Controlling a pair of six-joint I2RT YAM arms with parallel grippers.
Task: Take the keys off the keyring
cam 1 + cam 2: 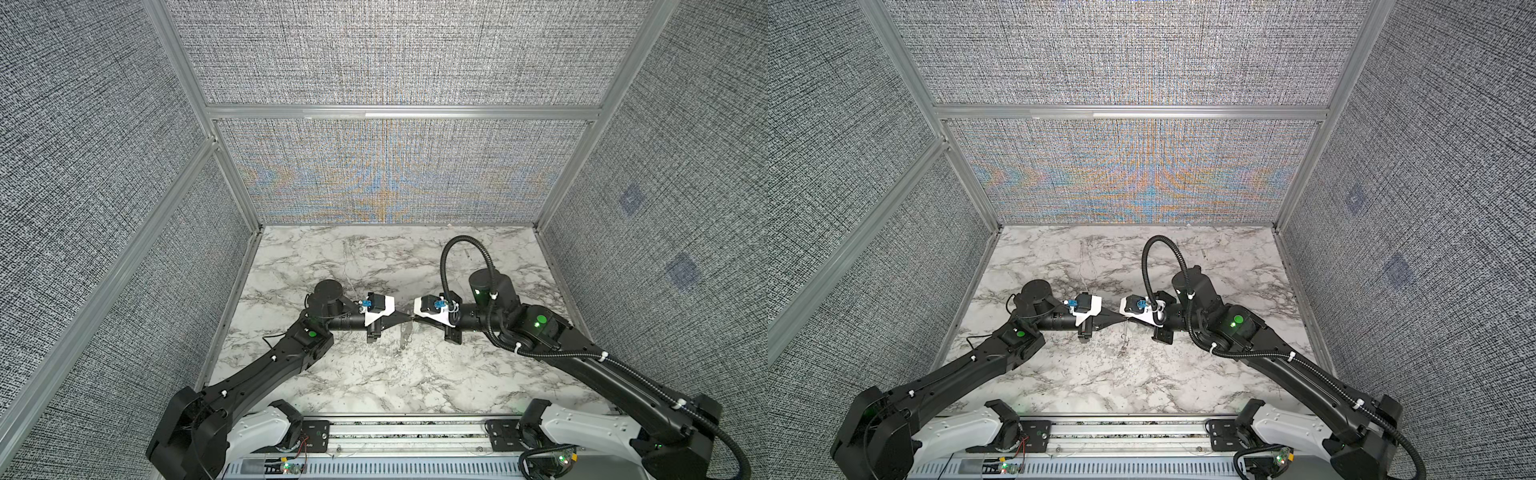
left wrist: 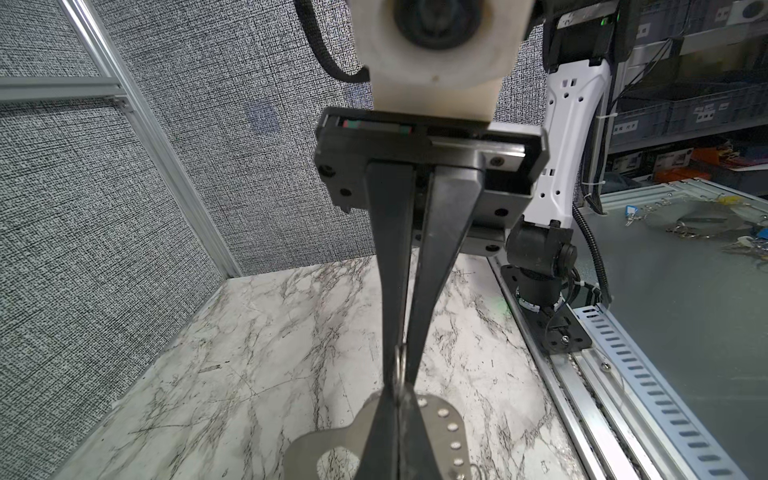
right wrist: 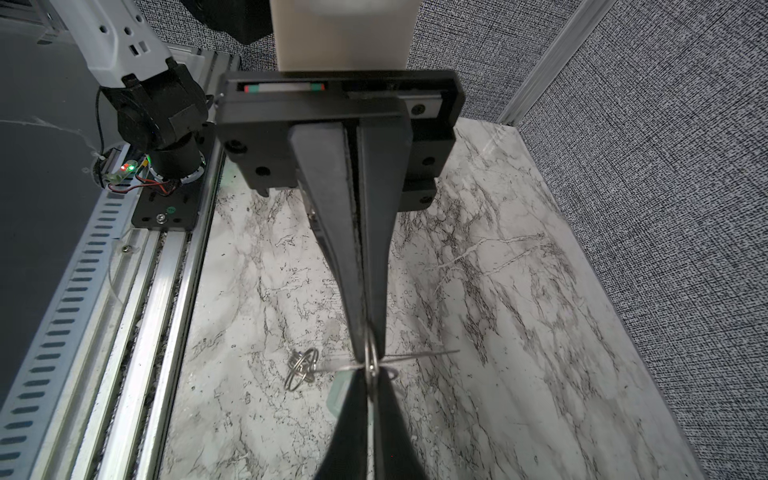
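grey plate (image 2: 432, 428): lower part cut off by the frame edge, middle hidden behind the left gripper (image 2: 398, 399) jaws
keyring (image 3: 371, 357): mostly hidden between meeting jaws
hanging keys (image 1: 406, 336): too small to tell apart

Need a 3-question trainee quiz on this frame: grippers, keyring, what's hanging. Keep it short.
1. True or false: the left gripper and right gripper meet tip to tip above the table.
2. Both are shut on: A) the keyring B) a pen C) nothing.
3. Fill in: the holed plate hangs ___ the gripper tips.
Key: 1 true; 2 A; 3 below.
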